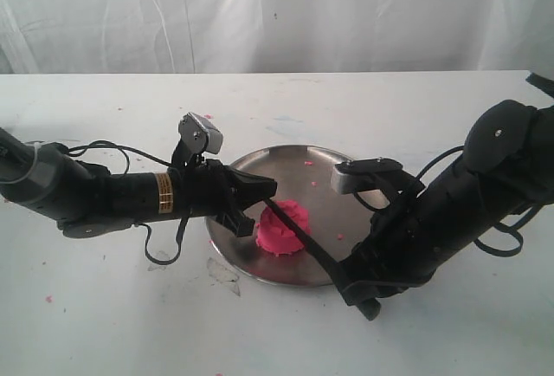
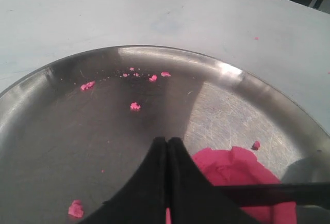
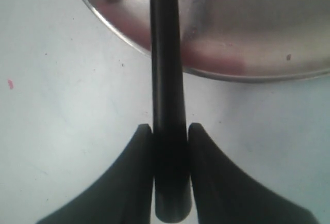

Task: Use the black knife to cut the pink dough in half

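Knife point(image 3: 166, 53) in right claw point(image 3: 169, 129), across dough point(image 1: 275, 237)

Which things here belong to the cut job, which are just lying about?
Job: pink dough, black knife across it, right pincer shut on the knife handle, left pincer shut by the dough, steel plate underneath.
Lying about: pink crumbs on the plate, pink specks on the table.
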Available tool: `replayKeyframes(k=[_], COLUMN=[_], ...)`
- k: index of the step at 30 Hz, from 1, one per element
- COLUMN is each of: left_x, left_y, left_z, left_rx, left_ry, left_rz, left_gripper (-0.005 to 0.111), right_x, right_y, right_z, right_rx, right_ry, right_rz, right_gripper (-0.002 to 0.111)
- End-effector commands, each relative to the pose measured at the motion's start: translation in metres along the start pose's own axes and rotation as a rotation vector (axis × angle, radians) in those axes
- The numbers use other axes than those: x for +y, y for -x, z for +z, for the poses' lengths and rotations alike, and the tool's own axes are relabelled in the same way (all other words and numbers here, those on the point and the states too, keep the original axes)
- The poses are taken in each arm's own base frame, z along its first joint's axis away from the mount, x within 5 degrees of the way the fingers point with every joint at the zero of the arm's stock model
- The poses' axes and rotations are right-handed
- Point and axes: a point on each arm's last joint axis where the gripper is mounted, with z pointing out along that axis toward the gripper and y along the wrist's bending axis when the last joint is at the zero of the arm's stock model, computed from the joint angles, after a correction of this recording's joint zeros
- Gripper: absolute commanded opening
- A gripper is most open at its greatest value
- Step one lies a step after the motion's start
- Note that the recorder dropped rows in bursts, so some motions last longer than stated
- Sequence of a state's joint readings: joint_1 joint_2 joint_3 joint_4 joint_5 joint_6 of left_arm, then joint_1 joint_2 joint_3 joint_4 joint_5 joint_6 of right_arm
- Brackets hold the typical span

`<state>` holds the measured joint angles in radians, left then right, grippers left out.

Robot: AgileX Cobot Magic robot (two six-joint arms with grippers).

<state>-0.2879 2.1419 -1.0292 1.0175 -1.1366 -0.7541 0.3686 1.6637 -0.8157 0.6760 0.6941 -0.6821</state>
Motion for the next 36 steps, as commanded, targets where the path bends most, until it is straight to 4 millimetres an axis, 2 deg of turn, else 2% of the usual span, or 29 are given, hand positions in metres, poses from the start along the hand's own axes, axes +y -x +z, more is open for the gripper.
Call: replayKeyframes(k=[1, 5, 36], left_x=[0.0000, 0.0038, 0.0039], left_y=[-0.0069, -0.0134, -0.0135], left_z=[0.0001, -0.0007, -0.0007], left_rx=[0.069, 0.141, 0.142], left_ry=[0.013, 0.053, 0.054], left_rz=[0.009, 0.018, 0.018], left_gripper=[0.000, 0.000, 0.000], right_x=[-0.0005, -0.0007, -0.0009], right_y=[0.0007, 0.0010, 0.0014], right_z=[0.0004, 0.0004, 0.0004], right_rx=[-0.002, -0.006, -0.011], right_ry=[-0.001, -0.004, -0.006], right_rz=[0.011, 0.011, 0.012], right_gripper=[0.000, 0.000, 0.000])
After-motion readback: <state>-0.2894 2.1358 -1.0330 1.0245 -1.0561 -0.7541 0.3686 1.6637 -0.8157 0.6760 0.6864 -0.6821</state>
